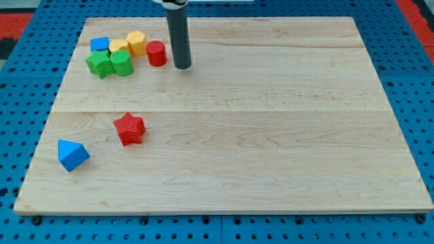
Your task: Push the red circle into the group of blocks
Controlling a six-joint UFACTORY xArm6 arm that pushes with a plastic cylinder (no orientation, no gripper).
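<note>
The red circle (156, 53) stands near the board's top left, just right of the group and close to or touching its yellow hexagon (136, 43). The group holds that hexagon, a second yellow block (119, 46), a blue block (100, 45), a green star (100, 64) and a green circle (121, 63). My tip (182, 66) rests on the board just right of the red circle, a small gap between them. The rod rises straight up and out of the view's top.
A red star (129, 129) lies at the board's left middle. A blue triangle (72, 154) lies near the bottom left corner. The wooden board (271, 135) sits on a blue perforated table.
</note>
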